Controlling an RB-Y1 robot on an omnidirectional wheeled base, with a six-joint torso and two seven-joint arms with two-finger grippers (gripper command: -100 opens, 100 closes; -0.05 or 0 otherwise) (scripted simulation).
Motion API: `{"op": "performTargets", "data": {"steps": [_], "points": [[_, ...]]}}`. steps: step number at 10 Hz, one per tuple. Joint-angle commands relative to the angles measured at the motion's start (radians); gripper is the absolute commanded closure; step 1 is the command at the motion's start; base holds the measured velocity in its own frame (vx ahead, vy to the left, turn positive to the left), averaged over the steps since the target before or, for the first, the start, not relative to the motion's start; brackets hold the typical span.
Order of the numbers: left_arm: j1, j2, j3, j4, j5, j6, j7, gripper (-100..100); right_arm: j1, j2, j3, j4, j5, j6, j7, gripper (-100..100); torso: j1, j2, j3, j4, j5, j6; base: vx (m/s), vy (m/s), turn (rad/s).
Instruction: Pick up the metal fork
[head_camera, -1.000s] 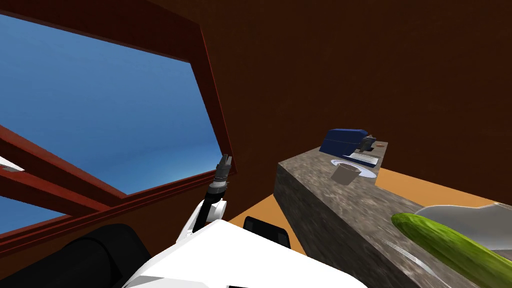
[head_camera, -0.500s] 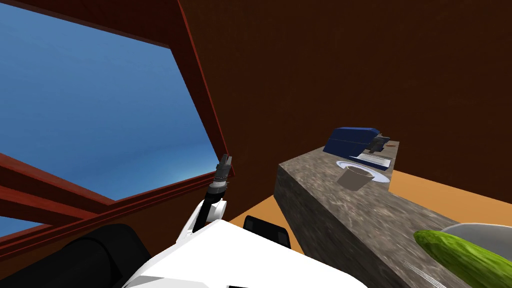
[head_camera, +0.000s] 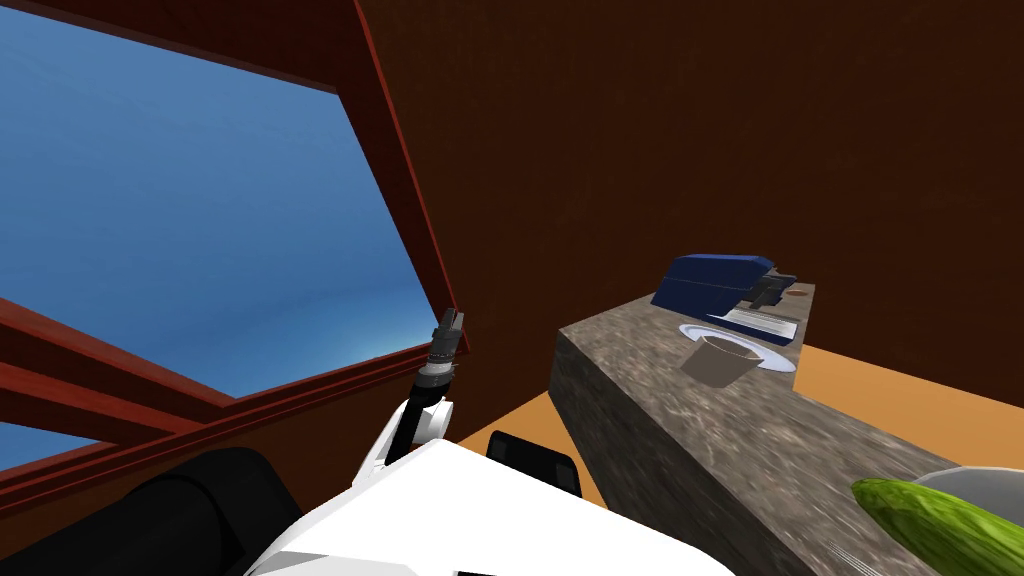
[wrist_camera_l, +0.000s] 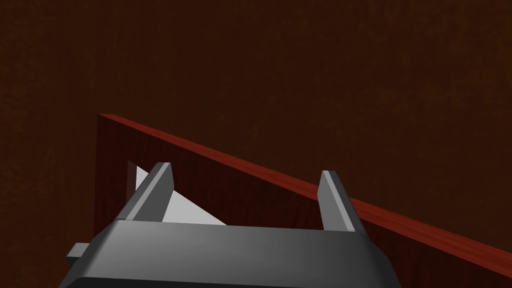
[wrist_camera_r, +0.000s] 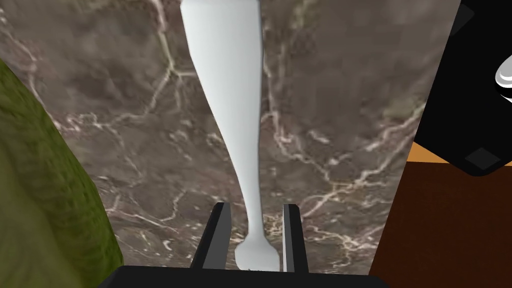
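Right tool (wrist_camera_r: 256, 206) straddles fork (wrist_camera_r: 225, 75) beside cucumber (wrist_camera_r: 40, 200).

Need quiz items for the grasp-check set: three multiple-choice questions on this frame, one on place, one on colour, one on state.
1. Where is the fork's thin neck?
A. between the right gripper's fingers, over the marbled counter
B. in a drawer
C. on a chair

2. What colour is the boxy thing at the counter's far end?
A. red
B. blue
C. yellow

3. What state is the left gripper in?
A. open, nothing held
B. shut on a spoon
C. shut, nothing held

Answers:
1 A: the right wrist view shows a finger on each side of the neck, not touching it.
2 B: the head view shows it dark blue.
3 A: its fingers stand wide apart with nothing between them.
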Motion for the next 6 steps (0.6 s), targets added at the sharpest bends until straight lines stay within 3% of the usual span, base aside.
{"op": "performTargets", "data": {"steps": [1,3,4,5,6], "points": [[0.000,0.000,0.000,0.000,0.000,0.000,0.000,0,0.000,0.000,0.000,0.000,0.000,0.000,0.000,100,0.000,0.000,0.000,0.000,0.000,0.000,0.000,0.000,0.000],[0.000,0.000,0.000,0.000,0.000,0.000,0.000,0,0.000,0.000,0.000,0.000,0.000,0.000,0.000,100,0.000,0.000,0.000,0.000,0.000,0.000,0.000,0.000,0.000],[0.000,0.000,0.000,0.000,0.000,0.000,0.000,0,0.000,0.000,0.000,0.000,0.000,0.000,0.000,0,0.000,0.000,0.000,0.000,0.000,0.000,0.000,0.000,0.000],[0.000,0.000,0.000,0.000,0.000,0.000,0.000,0,-0.004,-0.031,-0.005,-0.010,-0.007,-0.013,-0.011,100,-0.001,0.000,0.000,0.000,0.000,0.000,-0.018,0.007,-0.121],[0.000,0.000,0.000,0.000,0.000,0.000,0.000,0,-0.005,-0.046,-0.008,-0.016,-0.010,-0.019,-0.015,100,0.000,0.001,0.001,0.000,0.001,0.001,-0.036,0.011,-0.098]]}}
